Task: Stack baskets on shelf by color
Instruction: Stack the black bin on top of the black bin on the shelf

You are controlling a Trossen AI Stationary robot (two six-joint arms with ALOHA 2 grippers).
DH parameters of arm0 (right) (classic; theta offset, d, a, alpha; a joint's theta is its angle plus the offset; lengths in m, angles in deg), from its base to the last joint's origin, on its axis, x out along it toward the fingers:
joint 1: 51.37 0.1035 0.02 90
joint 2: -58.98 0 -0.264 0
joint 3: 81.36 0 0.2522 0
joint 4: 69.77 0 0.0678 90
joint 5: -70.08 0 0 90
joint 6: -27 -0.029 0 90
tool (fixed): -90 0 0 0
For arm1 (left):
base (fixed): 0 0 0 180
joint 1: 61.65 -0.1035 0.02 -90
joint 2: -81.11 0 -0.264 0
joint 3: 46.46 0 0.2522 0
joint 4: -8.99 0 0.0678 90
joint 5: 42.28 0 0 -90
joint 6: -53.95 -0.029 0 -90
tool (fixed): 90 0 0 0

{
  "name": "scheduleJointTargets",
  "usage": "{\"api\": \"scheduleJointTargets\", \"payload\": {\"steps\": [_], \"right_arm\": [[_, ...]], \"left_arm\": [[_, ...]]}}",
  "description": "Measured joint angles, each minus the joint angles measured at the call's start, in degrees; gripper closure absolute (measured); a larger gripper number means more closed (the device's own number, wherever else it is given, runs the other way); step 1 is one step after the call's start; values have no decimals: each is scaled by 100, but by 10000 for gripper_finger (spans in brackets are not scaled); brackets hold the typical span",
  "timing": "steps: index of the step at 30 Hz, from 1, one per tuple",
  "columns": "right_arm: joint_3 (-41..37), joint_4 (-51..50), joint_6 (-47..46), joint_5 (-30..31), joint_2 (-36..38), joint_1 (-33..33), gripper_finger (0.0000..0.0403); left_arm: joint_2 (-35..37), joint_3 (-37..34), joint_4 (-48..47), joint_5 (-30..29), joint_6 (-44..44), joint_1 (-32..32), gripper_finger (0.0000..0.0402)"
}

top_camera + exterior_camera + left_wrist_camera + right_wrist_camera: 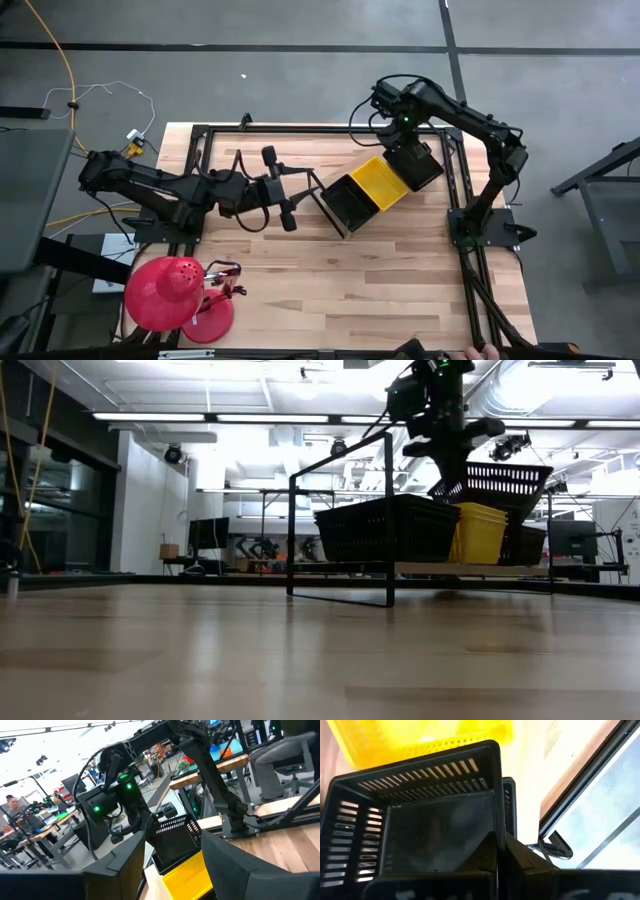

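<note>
The slanted wooden shelf (pixel 322 192) in its black frame stands mid-table. On it sit a black basket (pixel 346 205), a yellow basket (pixel 380 183) and, at the far right end, another black basket (pixel 527 546). My right gripper (pixel 501 854) is shut on a third black basket (pixel 492 480), tilted in the air above that end of the shelf. My left gripper (pixel 280 190) hovers open left of the shelf and touches nothing; its wrist view looks toward the held basket (pixel 175 840). My right gripper pinches one side wall (pixel 497 815) of the black basket at its rim, one finger inside (pixel 470 862) and one outside (pixel 532 862). It comes from above, slanting down. The basket is lifted clear and hangs tilted over the black basket on the shelf.
A red desk lamp (pixel 165 292) with a dome shade and a round base lies at the table's near left corner. Black frame rails (pixel 462 190) run along the table's right and far edges, close to the shelf. Bare wood (pixel 350 280) lies between the shelf and the near edge.
</note>
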Motion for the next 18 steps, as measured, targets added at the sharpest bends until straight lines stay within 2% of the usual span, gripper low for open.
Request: {"api": "scheduleJointTargets", "payload": {"steps": [8,18], "right_arm": [[0,181,-785,-91,-2,0,403],[0,166,-1230,-48,-2,0,397]], "left_arm": [[-2,0,-133,-61,34,0,218],[-2,0,-195,-61,41,0,218]]}}
